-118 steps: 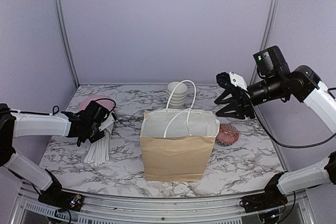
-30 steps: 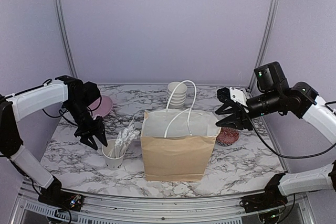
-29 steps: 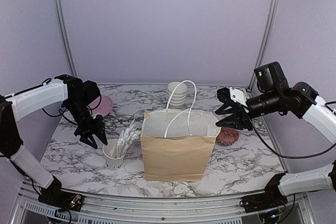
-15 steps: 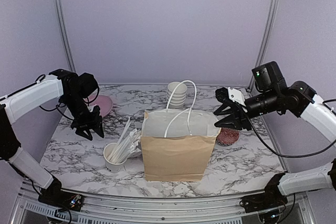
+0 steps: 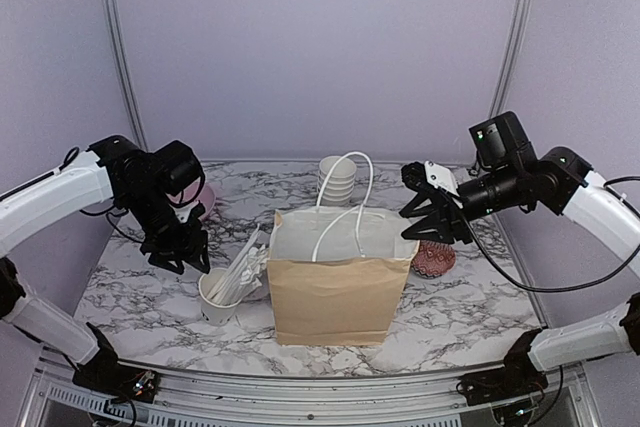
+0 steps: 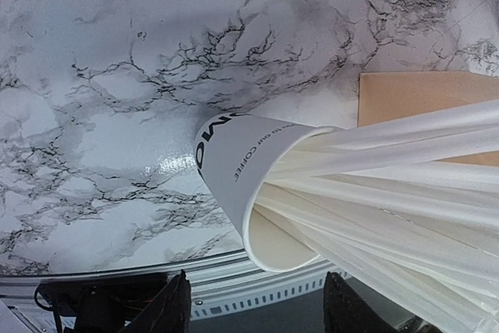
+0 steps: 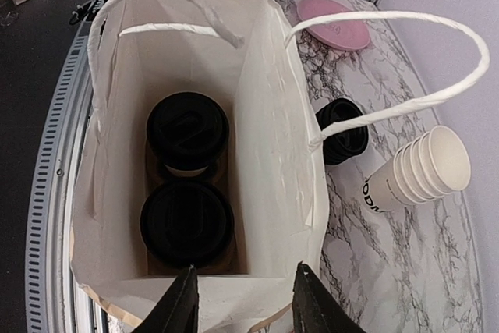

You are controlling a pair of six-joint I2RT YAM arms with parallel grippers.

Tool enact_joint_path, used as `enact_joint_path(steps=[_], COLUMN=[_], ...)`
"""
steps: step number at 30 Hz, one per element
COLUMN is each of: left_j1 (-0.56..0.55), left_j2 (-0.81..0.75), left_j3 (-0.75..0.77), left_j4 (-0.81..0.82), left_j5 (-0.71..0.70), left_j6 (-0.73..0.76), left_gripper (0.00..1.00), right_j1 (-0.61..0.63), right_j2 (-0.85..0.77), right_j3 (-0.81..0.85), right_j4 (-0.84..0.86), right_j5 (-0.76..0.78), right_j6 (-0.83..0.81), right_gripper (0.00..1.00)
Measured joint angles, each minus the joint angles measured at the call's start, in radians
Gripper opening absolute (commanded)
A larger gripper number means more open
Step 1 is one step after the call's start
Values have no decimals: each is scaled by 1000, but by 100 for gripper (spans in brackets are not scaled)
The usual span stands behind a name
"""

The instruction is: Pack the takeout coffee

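Observation:
The brown paper bag (image 5: pixel 337 282) stands open mid-table. In the right wrist view two takeout coffee cups, black lids up (image 7: pixel 188 132) (image 7: pixel 187 222), sit side by side in a carrier at its bottom. A stack of loose black lids (image 7: pixel 341 132) stands on the table just outside the bag's far wall, hidden in the top view. My right gripper (image 5: pixel 428 223) (image 7: pixel 243 302) hovers open above the bag's right rim, holding nothing. At the left, my open left gripper (image 5: pixel 180 252) (image 6: pixel 257 313) is empty, just above and left of the white cup of straws (image 5: pixel 218 295) (image 6: pixel 234 165).
A stack of lidless white cups (image 5: pixel 337 179) (image 7: pixel 421 165) stands behind the bag. A pink plate (image 5: pixel 203 197) (image 7: pixel 337 25) lies at the back left. A red patterned disc (image 5: pixel 434 257) lies right of the bag. The bag's white handles (image 5: pixel 345 197) rise above its mouth.
My left gripper set the straw cup upright, let it go, spread its fingers and rose a little. The right gripper drifted slightly left toward the bag.

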Motion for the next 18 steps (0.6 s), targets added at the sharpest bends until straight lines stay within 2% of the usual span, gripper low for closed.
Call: enact_joint_path(steps=[5, 13, 17, 18], left_j1=[-22, -26, -26, -27], left_j2=[33, 95, 127, 130], left_j3=[-20, -46, -67, -70], left_j4=[20, 84, 111, 117], left_j5=[-53, -80, -79, -80], left_j6=[-34, -49, -47, -45], left_gripper=[53, 25, 15, 10], right_j1=[0, 0, 0, 0], right_j2=[2, 2, 2, 2], right_j3=[0, 0, 0, 0], right_j4=[0, 0, 0, 0], right_j5=[-3, -3, -3, -3], right_j6=[0, 0, 3, 3], right_gripper=[40, 40, 40, 40])
